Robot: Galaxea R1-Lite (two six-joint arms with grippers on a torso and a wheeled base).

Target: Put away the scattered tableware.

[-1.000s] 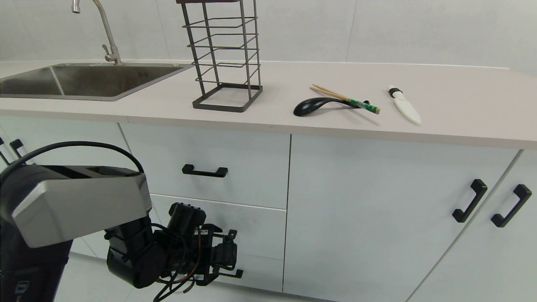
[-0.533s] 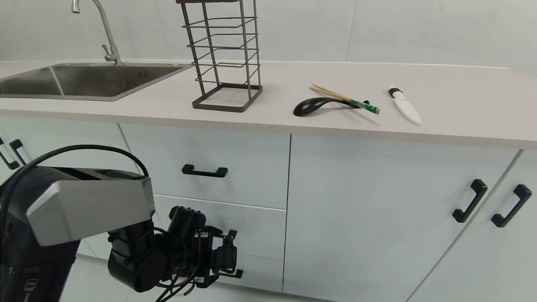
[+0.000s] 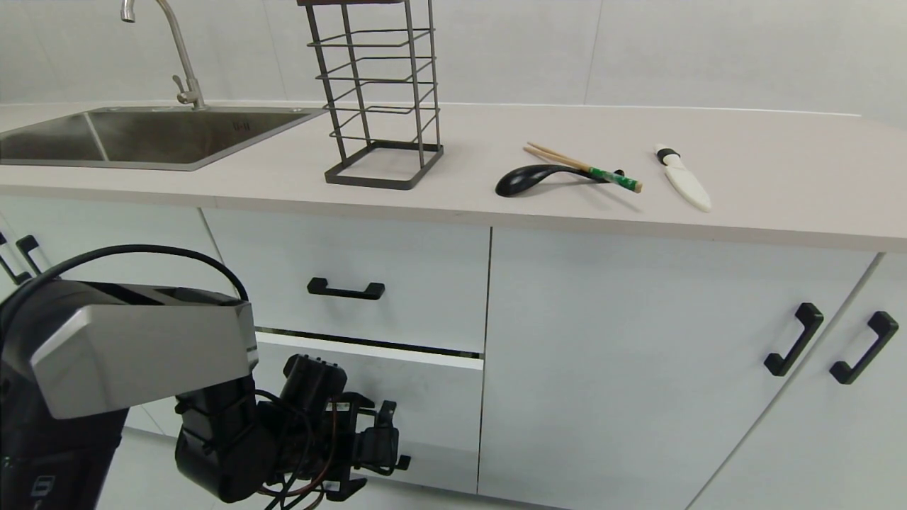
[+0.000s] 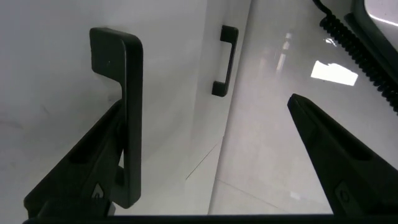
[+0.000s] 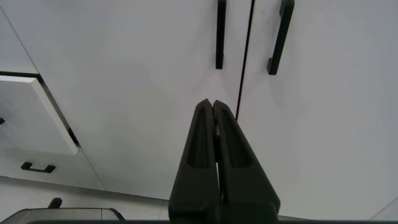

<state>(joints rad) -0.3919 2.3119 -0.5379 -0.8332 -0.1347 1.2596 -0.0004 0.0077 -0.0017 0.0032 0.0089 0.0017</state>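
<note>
We judged the step in hand to be pulling open the lower drawer [image 3: 432, 397], so that the tableware would have somewhere to go. The left gripper [image 3: 386, 453] sat low against the drawer front with its fingers spread wide. One finger lay against the drawer handle [image 4: 127, 112] and the other stood well apart from it, so the handle was hooked rather than pinched. To do this well, we thought the pull should run straight out along the drawer's slide, level and steady. The hooking finger should stay seated behind the bar so that it could not slip off the end. The right gripper [image 5: 212, 109] had its fingers pressed together on nothing and pointed at the cabinet doors. The black spoon [image 3: 528, 178], the chopsticks [image 3: 582, 168] resting across its handle, and the white knife [image 3: 682, 178] just beside them all lay on the countertop [image 3: 779, 163]. They sat well apart from the wire rack [image 3: 379, 92]. Against the frames from a second ago, the drawer front had come out a little. A dark gap now showed under the upper drawer [image 3: 425, 283] where the fronts had been flush. The left gripper had drawn back and dropped slightly with it, while the tableware had not shifted.
</note>
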